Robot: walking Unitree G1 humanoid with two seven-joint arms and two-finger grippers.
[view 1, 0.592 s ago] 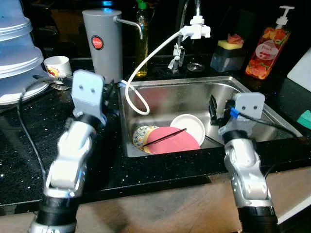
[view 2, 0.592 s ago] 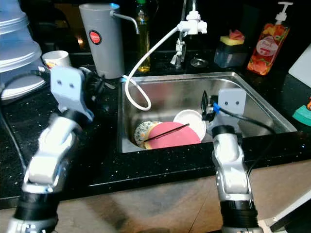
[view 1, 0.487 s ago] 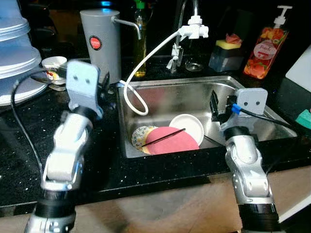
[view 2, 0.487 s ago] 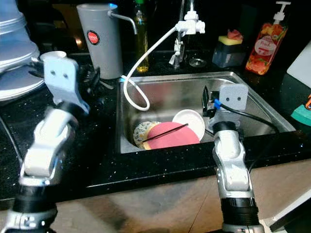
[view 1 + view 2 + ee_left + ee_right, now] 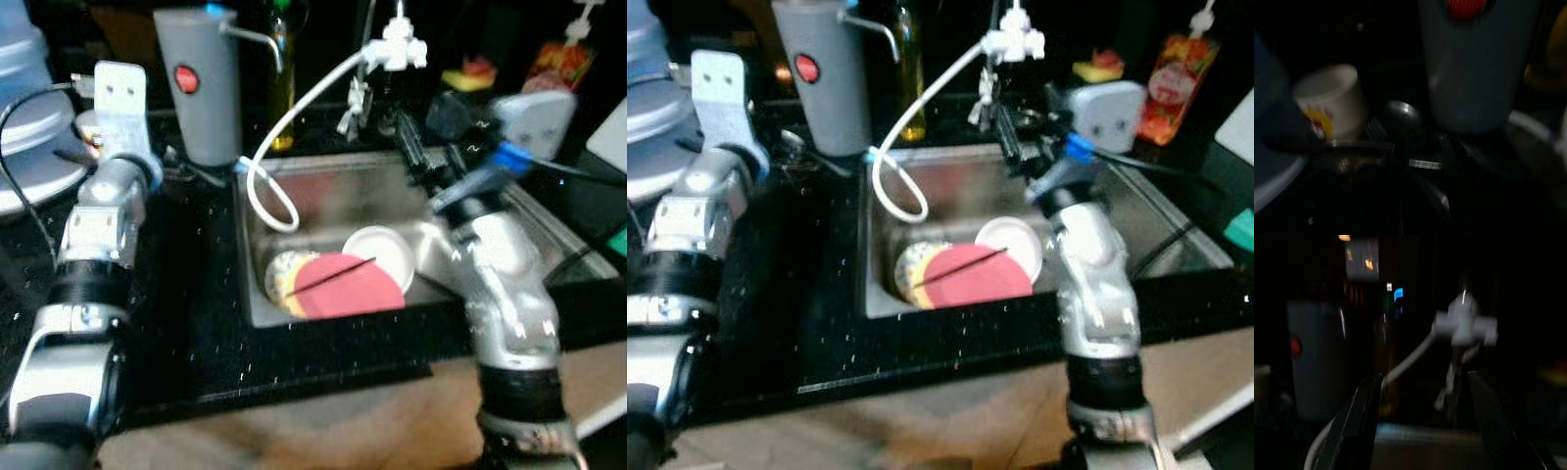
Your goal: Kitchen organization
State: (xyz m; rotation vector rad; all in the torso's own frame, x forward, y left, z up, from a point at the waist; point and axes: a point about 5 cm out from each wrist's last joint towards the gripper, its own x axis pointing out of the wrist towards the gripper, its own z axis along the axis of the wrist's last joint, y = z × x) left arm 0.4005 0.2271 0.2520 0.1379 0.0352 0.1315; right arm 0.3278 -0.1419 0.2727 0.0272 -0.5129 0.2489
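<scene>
Sink [image 5: 323,174] first: the steel basin sits sunk into the dark desk [image 5: 186,323] straight ahead of me, and the dishes lie at its near end. A pink plate [image 5: 350,286] is lowest and nearest, overlapping a patterned dish [image 5: 278,272] on my left and a white bowl [image 5: 380,253] behind it. One dark chopstick [image 5: 331,275] lies across the pink plate, its long axis running from near-left up to far-right.

Above the back rim stands the tap [image 5: 400,51], with a white hose [image 5: 284,127] looping down into the basin. A grey dispenser [image 5: 201,83] stands on the desk to the left of that.

My right gripper [image 5: 423,157] hangs raised over the far part of the basin. Its fingers [image 5: 1364,421] are spread, nothing between them, and they look toward the tap and hose, not down at the dishes. So the plate and chopstick lie below and nearer my body than those fingers, I judge.

My left gripper [image 5: 1400,156] is out over the desk to the left, near a white cup [image 5: 1332,103] and some cutlery beside the dispenser. That view is dark and I cannot tell how its fingers stand.

Of the two, my right arm looks nearer the dishes.
</scene>
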